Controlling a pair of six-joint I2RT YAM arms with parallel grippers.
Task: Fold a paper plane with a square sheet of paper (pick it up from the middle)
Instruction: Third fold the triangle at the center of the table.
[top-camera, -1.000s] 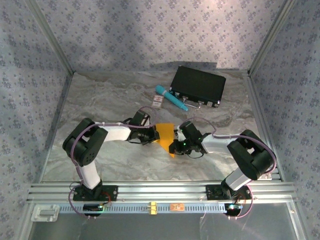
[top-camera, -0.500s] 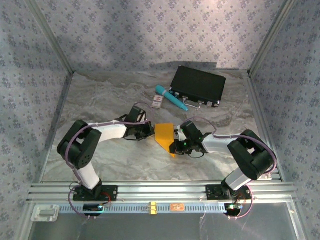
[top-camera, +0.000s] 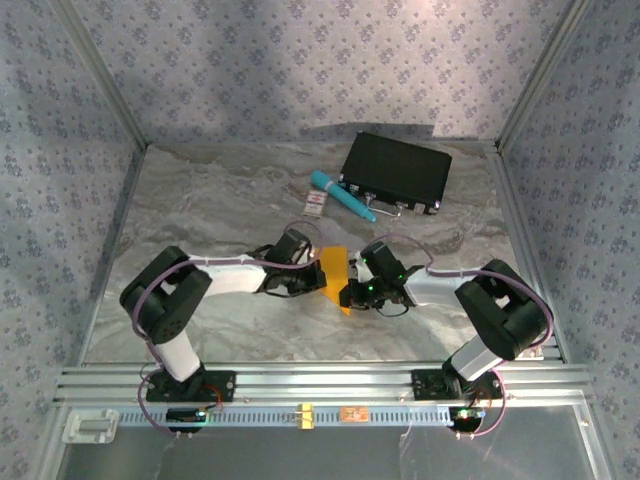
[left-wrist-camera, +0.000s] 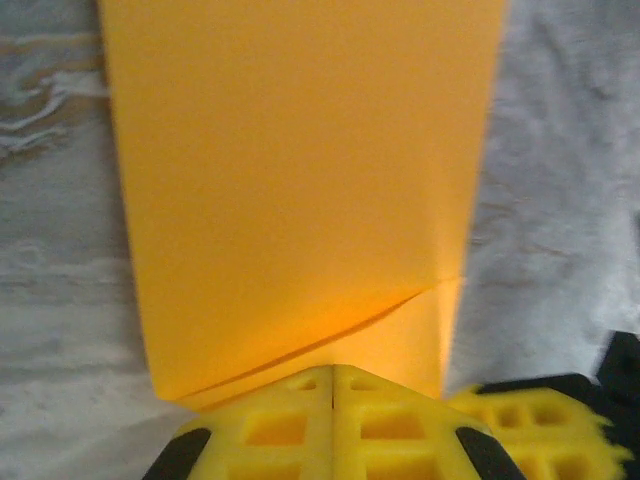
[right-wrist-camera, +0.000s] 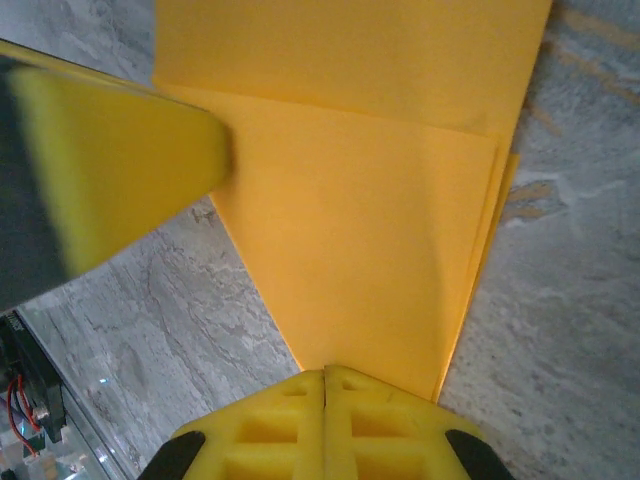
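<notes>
The square sheet of paper (top-camera: 337, 268) lies folded on the marble table, an orange-yellow shape with layered edges and a narrow end toward the near side. My left gripper (top-camera: 316, 278) is shut, and its tips (left-wrist-camera: 332, 370) sit on the paper's left edge, over a diagonal crease in the paper (left-wrist-camera: 300, 180). My right gripper (top-camera: 349, 292) is shut too, with its tips (right-wrist-camera: 325, 372) on the narrow near end of the paper (right-wrist-camera: 370, 200). Neither pair of jaws has paper between them. One left finger (right-wrist-camera: 120, 160) shows blurred at the paper's edge.
A black case (top-camera: 396, 172) lies at the back right. A teal pen (top-camera: 342, 196) and a small white-and-red card (top-camera: 316, 205) lie just in front of it. Patterned walls close in three sides, and an aluminium rail (top-camera: 320, 385) runs along the near edge.
The left gripper drew back to the left, off the paper, then came back right onto its left edge. The right gripper and the paper's narrow end stayed put.
</notes>
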